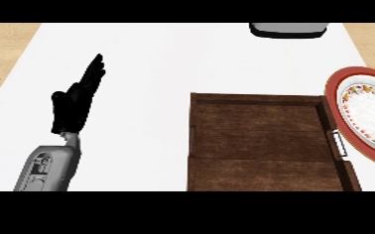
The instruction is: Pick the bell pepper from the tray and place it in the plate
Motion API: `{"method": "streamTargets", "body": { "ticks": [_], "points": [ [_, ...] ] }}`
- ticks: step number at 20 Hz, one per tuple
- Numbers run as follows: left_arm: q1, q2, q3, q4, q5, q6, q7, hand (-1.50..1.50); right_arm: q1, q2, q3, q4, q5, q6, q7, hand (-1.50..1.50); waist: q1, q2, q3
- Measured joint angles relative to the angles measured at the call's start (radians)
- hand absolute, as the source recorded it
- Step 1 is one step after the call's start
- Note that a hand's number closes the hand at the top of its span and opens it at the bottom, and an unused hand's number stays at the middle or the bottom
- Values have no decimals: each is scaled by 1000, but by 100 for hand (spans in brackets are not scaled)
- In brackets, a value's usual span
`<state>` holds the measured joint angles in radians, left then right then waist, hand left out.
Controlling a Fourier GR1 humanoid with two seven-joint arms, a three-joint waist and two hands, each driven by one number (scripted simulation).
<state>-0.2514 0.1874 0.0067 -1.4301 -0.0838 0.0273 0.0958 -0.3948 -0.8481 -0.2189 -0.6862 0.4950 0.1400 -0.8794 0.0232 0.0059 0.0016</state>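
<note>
A dark brown wooden tray (212,144) lies at the lower right of the white counter, and its inside shows only bare wood. I see no bell pepper anywhere. A plate (337,87) with a red rim and a white patterned centre sits just right of the tray, cut off by the view's right edge. My left hand (73,104) rests at the left of the counter, fingers straight and pointing up, holding nothing. It is well apart from the tray. My right hand does not show.
A grey and black object (287,29) stands at the counter's far edge, upper right. Wooden floor (15,44) shows beyond the counter's left and right sides. A small metal handle (340,145) sticks out on the tray's right side.
</note>
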Motion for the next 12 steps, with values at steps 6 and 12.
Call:
{"method": "streamTargets", "body": {
  "ticks": [6, 12],
  "points": [
    [-34, -1, 8, 27, -7, -1, 0, 0, -116, 83, 68, 164, 109, -61, 61, -150, 4, 3, 0],
    [-22, -5, 9, 27, -13, -6, -11, 0, -189, 158, 68, 337, 133, -71, 46, -150, 5, 3, 1]
  ]
}}
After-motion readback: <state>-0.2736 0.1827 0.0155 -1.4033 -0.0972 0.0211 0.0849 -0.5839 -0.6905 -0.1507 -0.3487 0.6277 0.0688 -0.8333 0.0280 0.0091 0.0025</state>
